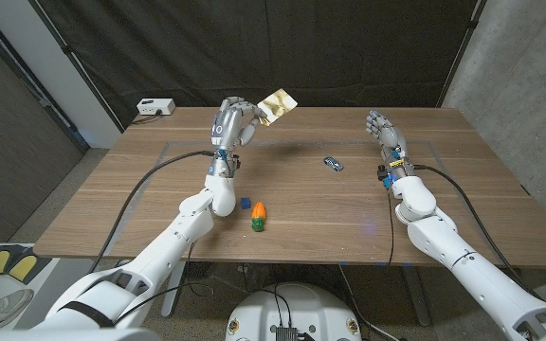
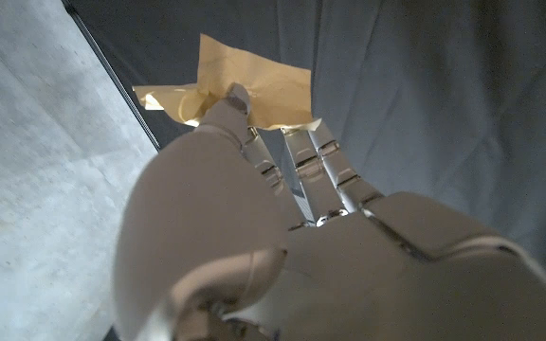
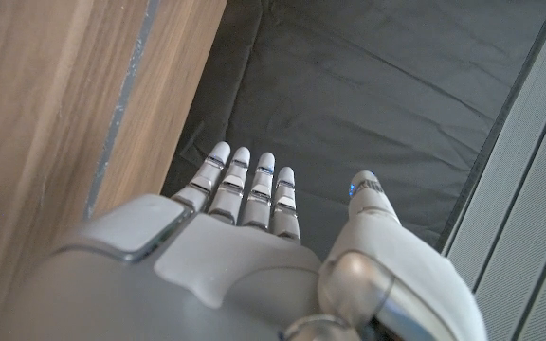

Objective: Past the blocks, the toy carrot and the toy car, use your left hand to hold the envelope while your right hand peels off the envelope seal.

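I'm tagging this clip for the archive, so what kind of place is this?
Probably a robot lab or test bay: a wooden table stands before black curtains and a bare concrete wall, with a power strip at the table's far corner.

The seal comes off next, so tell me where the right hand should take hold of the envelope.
Probably its free far edge: the left hand grips the envelope by its near end, holding it raised and tilted. The open right hand should come in from the robot's right.

Even, soft light overhead, faint shadows under the left hand (image 1: 233,121), whose knuckles blur close to its wrist camera.
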Robot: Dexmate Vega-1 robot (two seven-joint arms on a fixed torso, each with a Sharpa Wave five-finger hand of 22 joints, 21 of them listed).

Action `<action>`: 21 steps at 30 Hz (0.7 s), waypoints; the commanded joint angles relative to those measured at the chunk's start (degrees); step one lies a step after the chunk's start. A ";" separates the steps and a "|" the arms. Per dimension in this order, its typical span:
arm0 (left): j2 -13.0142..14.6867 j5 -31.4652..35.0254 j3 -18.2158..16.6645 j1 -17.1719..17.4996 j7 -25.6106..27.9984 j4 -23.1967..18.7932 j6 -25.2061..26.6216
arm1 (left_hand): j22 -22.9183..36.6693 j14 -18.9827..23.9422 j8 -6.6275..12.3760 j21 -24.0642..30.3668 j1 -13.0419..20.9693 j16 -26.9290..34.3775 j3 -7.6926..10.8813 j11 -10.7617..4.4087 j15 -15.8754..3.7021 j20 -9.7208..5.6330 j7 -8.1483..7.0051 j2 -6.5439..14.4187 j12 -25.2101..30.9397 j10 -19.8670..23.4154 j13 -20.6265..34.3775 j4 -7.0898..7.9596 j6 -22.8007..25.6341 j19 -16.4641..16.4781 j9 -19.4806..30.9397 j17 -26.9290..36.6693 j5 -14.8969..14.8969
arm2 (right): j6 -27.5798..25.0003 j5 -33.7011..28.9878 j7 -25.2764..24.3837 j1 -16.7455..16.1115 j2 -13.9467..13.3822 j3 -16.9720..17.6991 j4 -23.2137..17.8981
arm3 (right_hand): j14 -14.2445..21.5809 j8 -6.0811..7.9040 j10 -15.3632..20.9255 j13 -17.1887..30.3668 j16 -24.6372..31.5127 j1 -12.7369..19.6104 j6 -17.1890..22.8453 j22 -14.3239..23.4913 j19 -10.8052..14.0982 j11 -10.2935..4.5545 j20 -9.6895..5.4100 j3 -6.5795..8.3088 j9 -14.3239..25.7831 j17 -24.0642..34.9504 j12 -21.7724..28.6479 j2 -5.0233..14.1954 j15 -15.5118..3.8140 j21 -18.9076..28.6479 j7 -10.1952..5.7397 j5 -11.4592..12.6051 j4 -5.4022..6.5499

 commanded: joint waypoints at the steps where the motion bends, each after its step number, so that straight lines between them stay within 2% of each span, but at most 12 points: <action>1: -3.95 0.14 -2.42 -0.67 3.07 2.42 -3.65 | 0.08 0.14 0.33 0.51 -0.09 -0.06 -0.14 0.00 -9.35 -0.27 0.20 0.30 0.97 -0.40 6.72 0.28 -0.35 -0.31 0.26 0.52 0.47 | -2.54 -13.79 -10.96 -3.40 -2.00 0.61 -8.38 | 3.19 0.73 3.09 0.27 0.64 3.39 3.00 0.26 2.51 -1.30 0.08 1.26 0.39 0.29 0.96 -0.51 -1.86 1.11 -0.82 0.32 -0.45; 3: -3.06 -0.91 -0.69 -1.12 3.07 2.20 -2.52 | 0.06 0.09 0.43 0.67 -0.06 -0.15 -0.23 0.00 -9.34 -0.31 0.08 0.36 0.96 -0.55 6.89 0.34 -0.55 -0.30 0.42 0.69 0.56 | -3.40 -17.50 -13.83 -4.15 -2.05 0.80 -9.99 | 5.03 1.02 4.83 0.32 0.92 5.19 4.80 0.38 4.15 -2.00 -0.16 1.62 0.45 0.46 1.44 -0.90 -3.09 1.78 -1.47 0.09 -0.43; 4: -2.15 -1.67 0.96 -1.74 3.07 2.11 -1.68 | 0.05 0.05 0.50 0.72 -0.05 -0.20 -0.26 -0.01 -9.33 -0.22 -0.01 0.40 0.96 -0.60 6.97 0.38 -0.58 -0.36 0.48 0.76 0.61 | -4.10 -21.26 -16.89 -4.83 -1.90 0.92 -11.41 | 6.59 1.29 5.67 0.35 1.33 6.36 6.06 0.44 5.09 -2.30 -0.51 1.98 0.48 0.61 1.65 -0.79 -4.45 2.18 -1.91 0.05 -0.44; 5: -1.58 -2.49 1.78 -1.84 3.07 1.85 -1.17 | 0.04 0.00 0.58 0.80 -0.05 -0.28 -0.31 -0.03 -9.32 -0.25 -0.15 0.43 0.97 -0.65 7.07 0.42 -0.56 -0.35 0.52 0.84 0.68 | -4.24 -21.54 -17.06 -4.85 -1.79 0.98 -11.43 | 7.69 1.42 6.95 0.39 1.52 7.73 7.09 0.49 5.78 -2.89 -0.75 2.15 0.50 0.73 2.01 -1.21 -5.24 2.51 -2.24 -0.07 -0.55; 6: -0.88 -3.31 3.43 -2.60 3.07 1.90 -0.19 | 0.02 -0.03 0.60 0.84 -0.06 -0.33 -0.34 -0.03 -9.32 -0.17 -0.14 0.44 0.96 -0.71 7.15 0.45 -0.69 -0.42 0.58 0.90 0.72 | -4.48 -24.51 -19.41 -5.39 -1.61 1.08 -12.48 | 8.39 1.65 7.91 0.42 1.63 8.94 8.21 0.52 6.31 -3.41 -1.16 2.31 0.52 0.81 2.28 -1.50 -5.92 2.76 -2.87 -0.08 -0.68; 7: -0.26 -4.18 4.69 -3.09 3.07 1.85 0.43 | 0.00 -0.05 0.62 0.90 -0.05 -0.39 -0.39 -0.05 -9.32 -0.17 -0.21 0.46 0.96 -0.78 7.24 0.48 -0.79 -0.45 0.59 0.98 0.79 | -4.49 -26.05 -20.58 -5.58 -1.41 1.13 -12.81 | 9.31 1.78 8.79 0.45 1.86 10.35 9.11 0.58 7.52 -3.62 -1.63 2.58 0.54 0.94 2.51 -1.58 -6.72 3.31 -3.23 -0.01 -0.76; 8: 0.18 -4.84 5.35 -3.19 3.07 1.63 0.83 | -0.01 -0.06 0.66 0.93 -0.06 -0.42 -0.41 -0.05 -9.31 -0.14 -0.22 0.49 0.95 -0.83 7.30 0.52 -0.81 -0.47 0.63 1.02 0.83 | -4.49 -26.20 -20.61 -5.60 -1.31 1.19 -12.78 | 10.38 1.93 9.90 0.48 2.21 11.59 10.05 0.61 7.61 -3.89 -1.71 2.71 0.56 1.12 2.83 -1.78 -7.67 3.44 -3.66 0.02 -0.74; 10: 1.60 -6.67 8.58 -4.72 2.36 1.41 2.64 | -0.03 -0.06 0.78 1.01 -0.05 -0.47 -0.46 -0.07 -9.33 -0.21 -0.22 0.51 0.95 -0.90 7.41 0.55 -0.74 -0.49 0.67 1.12 0.91 | -5.62 -30.36 -23.62 -6.11 -0.91 1.23 -14.15 | 11.92 2.31 11.49 0.51 2.75 13.89 11.95 0.72 8.92 -4.53 -2.28 2.86 0.59 1.46 3.26 -2.46 -8.71 4.16 -4.42 0.20 -0.87; 15: 4.45 -10.20 15.02 -8.00 0.77 0.88 5.45 | -0.12 -0.11 0.93 1.20 0.01 -0.66 -0.65 -0.11 -9.33 -0.09 -0.41 0.52 0.98 -1.01 7.80 0.63 -0.85 -0.65 0.64 1.43 1.16 | -8.70 -36.52 -27.15 -6.60 -0.49 0.98 -16.02 | 15.53 2.93 15.85 0.60 4.80 17.65 15.85 1.09 11.24 -5.40 -3.33 2.23 0.65 2.97 4.46 -3.51 -11.70 5.91 -6.12 0.59 -0.33; 18: 5.83 -11.65 18.08 -9.75 -0.83 0.37 6.48 | -0.16 -0.12 1.04 1.31 0.03 -0.76 -0.73 -0.13 -9.33 -0.12 -0.41 0.56 0.97 -1.09 8.00 0.70 -0.88 -0.70 0.66 1.59 1.28 | -10.04 -38.80 -28.66 -6.76 -0.22 0.84 -16.63 | 16.53 3.04 16.76 0.61 5.40 19.36 16.86 1.24 11.81 -5.79 -3.42 2.05 0.65 3.35 4.65 -4.12 -12.45 6.48 -6.69 0.79 -0.67; 21: 7.18 -12.59 20.55 -11.17 -2.77 -0.59 7.44 | -0.22 -0.18 1.17 1.43 0.03 -0.90 -0.83 -0.17 -9.32 -0.05 -0.41 0.62 0.96 -1.17 8.23 0.79 -1.06 -0.77 0.77 1.76 1.44 | -10.61 -40.56 -29.81 -6.92 -0.26 0.74 -17.02 | 18.01 3.22 18.11 0.61 6.42 20.83 18.34 1.43 12.53 -6.51 -3.87 1.61 0.66 4.10 4.96 -4.47 -13.27 7.26 -7.34 1.08 -0.38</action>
